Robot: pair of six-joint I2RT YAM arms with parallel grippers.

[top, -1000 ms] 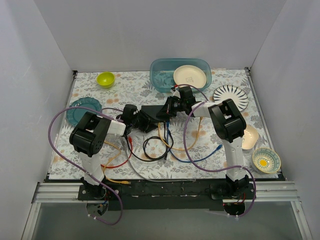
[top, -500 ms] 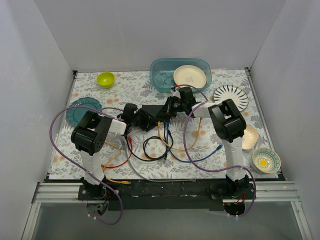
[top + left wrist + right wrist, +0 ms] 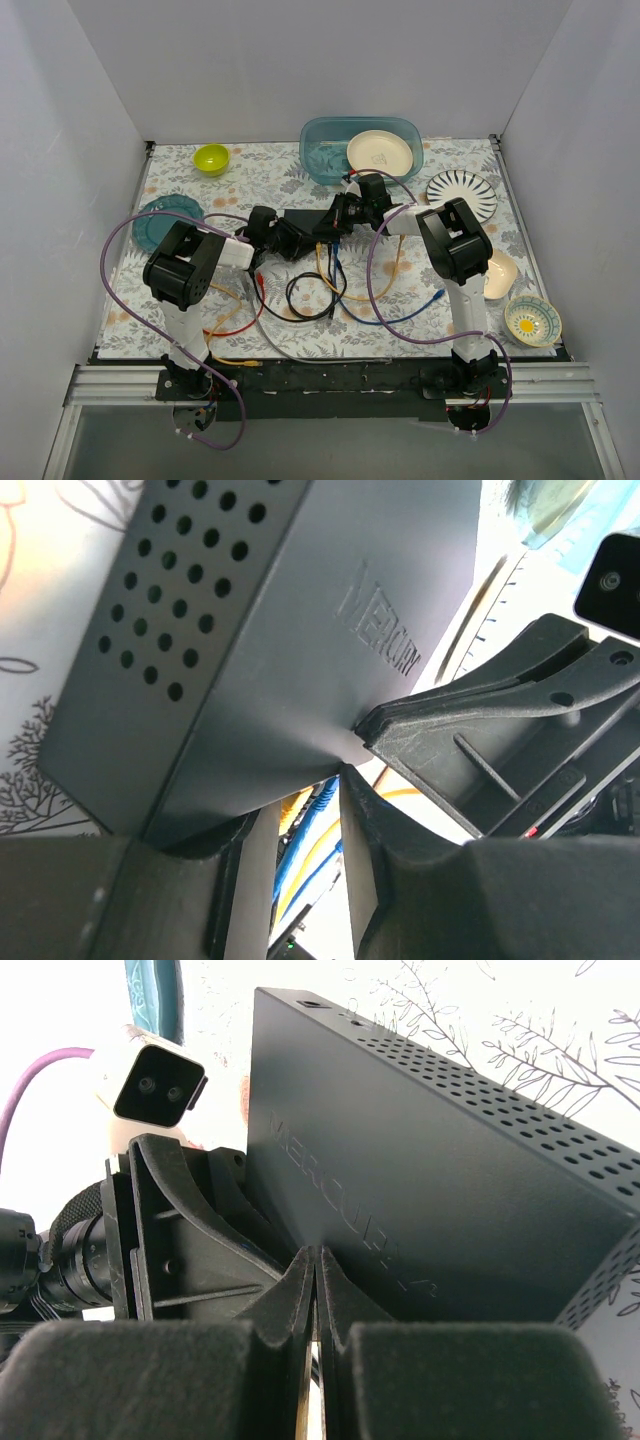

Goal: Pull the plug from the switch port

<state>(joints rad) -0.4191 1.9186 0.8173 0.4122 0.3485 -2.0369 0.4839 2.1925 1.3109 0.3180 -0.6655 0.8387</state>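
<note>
The black switch [image 3: 305, 222] sits mid-table between my two grippers and looks tipped up on one edge. It fills the left wrist view [image 3: 300, 630] and the right wrist view [image 3: 440, 1190]. My left gripper [image 3: 278, 238] is at its front edge. Its jaws [image 3: 295, 870] stand a finger-width apart, closed against the switch's lower edge. Blue and yellow cables with a blue plug [image 3: 318, 800] show in the gap. My right gripper [image 3: 337, 218] is shut, its fingertips [image 3: 317, 1260] against the switch's top face. Whether it pinches anything is hidden.
Loose cables [image 3: 330, 285] in orange, blue, black and red sprawl in front of the switch. A teal bin [image 3: 320, 150] holding a cream plate [image 3: 380, 152] stands behind. A green bowl [image 3: 211, 158], a teal plate [image 3: 160, 215], a striped plate [image 3: 462, 190] and small bowls [image 3: 532, 320] ring the table.
The switch looks narrower from above than one second ago, tipped further up. My left gripper has shifted slightly right with it. The right arm has barely moved.
</note>
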